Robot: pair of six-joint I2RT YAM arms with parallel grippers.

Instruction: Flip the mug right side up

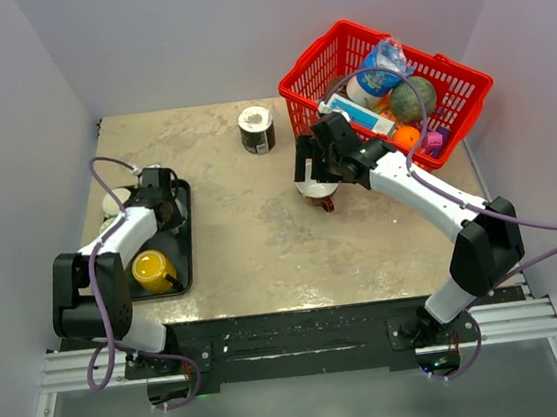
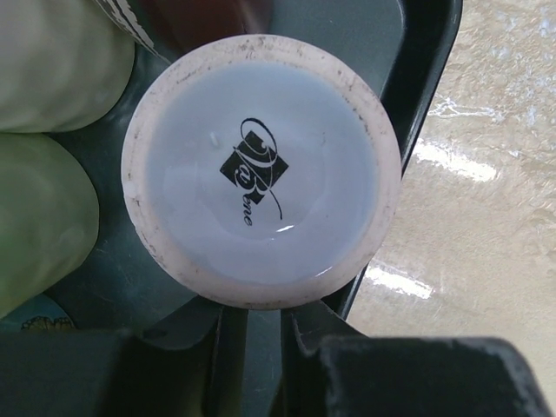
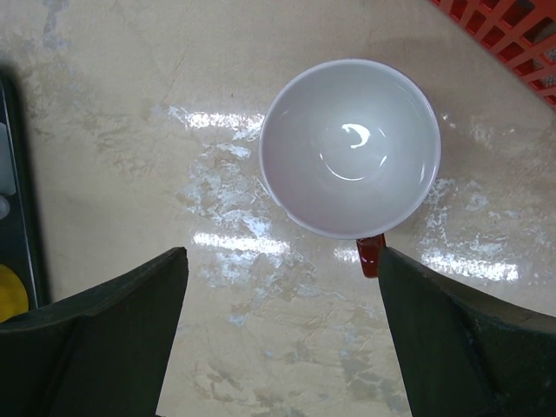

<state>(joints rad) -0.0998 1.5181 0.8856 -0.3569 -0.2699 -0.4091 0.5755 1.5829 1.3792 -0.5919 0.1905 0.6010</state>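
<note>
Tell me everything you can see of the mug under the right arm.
The mug stands upright on the table, mouth facing up. Its inside is glossy white, ceramic by its look, and empty. A red handle juts from its side, so the outside seems red. It sits near the red basket but apart from it. The right gripper hovers over it, open, fingers not touching it.

The mug [image 3: 349,148] stands upright on the mottled tan table [image 1: 241,233], mouth open to the ceiling, right of the table's centre. Its inside is glossy white and empty, with a bright spot of light on the bottom. The rim is round and unchipped. A short red handle [image 3: 370,254] sticks out from its near side, over the table surface.
</note>
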